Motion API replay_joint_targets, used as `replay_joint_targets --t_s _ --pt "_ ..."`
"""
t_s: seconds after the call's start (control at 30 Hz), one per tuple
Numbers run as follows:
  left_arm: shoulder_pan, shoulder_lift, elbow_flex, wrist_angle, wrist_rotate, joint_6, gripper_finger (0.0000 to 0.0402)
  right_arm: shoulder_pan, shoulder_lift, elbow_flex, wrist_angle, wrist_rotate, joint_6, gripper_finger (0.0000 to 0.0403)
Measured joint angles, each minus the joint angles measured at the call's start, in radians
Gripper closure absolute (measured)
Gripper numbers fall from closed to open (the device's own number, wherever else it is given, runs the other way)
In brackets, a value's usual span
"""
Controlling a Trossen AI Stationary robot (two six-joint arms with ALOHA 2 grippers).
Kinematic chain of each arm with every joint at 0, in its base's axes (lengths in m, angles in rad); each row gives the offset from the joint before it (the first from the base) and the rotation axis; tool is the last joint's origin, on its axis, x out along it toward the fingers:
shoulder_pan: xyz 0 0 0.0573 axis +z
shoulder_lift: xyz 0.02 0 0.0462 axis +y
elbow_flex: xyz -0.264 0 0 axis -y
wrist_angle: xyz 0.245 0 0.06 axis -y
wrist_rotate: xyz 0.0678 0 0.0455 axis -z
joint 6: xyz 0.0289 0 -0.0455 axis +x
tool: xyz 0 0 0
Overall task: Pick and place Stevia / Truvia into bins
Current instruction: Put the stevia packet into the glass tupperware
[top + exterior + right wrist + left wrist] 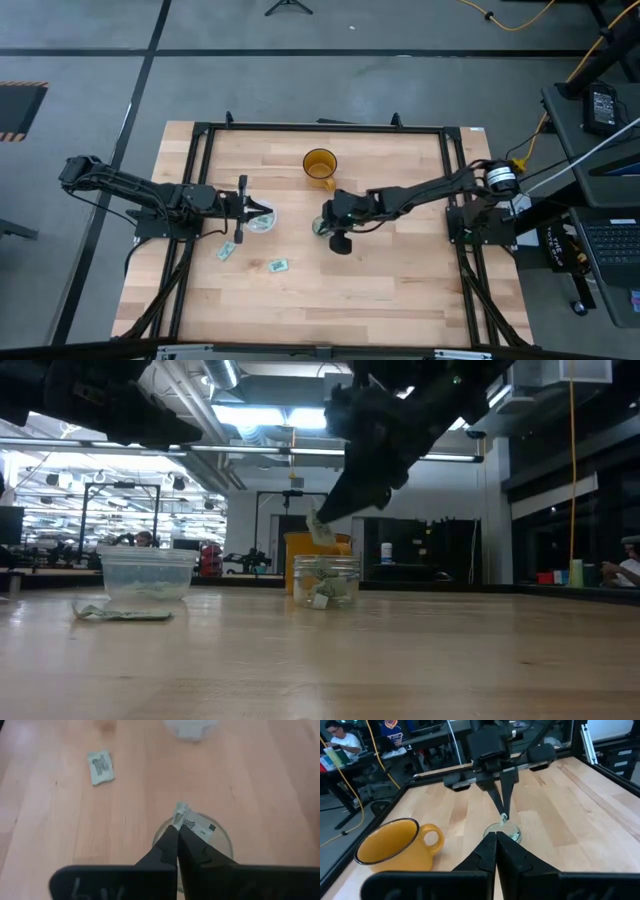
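Right gripper (177, 827): jaws pinched shut on one sachet (181, 815), held by its upper edge at the very tips.
Held sachet: it hangs below the tips with its long axis near upright, a little tilted in the low view.
Small cup (225, 840): directly under the held sachet. The sachet's lower end is just above the rim and not yet inside. At least one sachet already lies in the cup.
Key relation: the cup is straight down from your tips, so I judge the coming move to be a release, or a short drop and then a release. No sideways travel looks needed. Keep the sachet end-on so it clears the narrow mouth.
Risk: a tilted sachet may catch the rim and fall onto the table (400, 290).
Left gripper (495, 837): shut, with nothing visible between the fingers. It hovers well above the clear cup (264, 222) and points toward the right arm.
Loose sachets (226, 252): two lie flat on the table, near the clear cup on the left arm's side. The left arm is the nearer one for them.
Mug (320, 163): stands apart at the far side of the table. It is not a bin, so leave it.
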Motion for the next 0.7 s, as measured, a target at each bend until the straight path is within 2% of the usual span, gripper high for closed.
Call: replay_joint_targets --t_s 0.47,0.7 --pt "0.0 0.0 0.0 0.0 0.001 0.003 0.0396 -0.019 0.088 0.0 0.004 -0.002 0.025 0.0402" --pt "0.0 0.0 0.0 0.0 0.003 0.003 0.0396 -0.03 0.089 0.0 -0.003 0.0 0.024 0.0376"
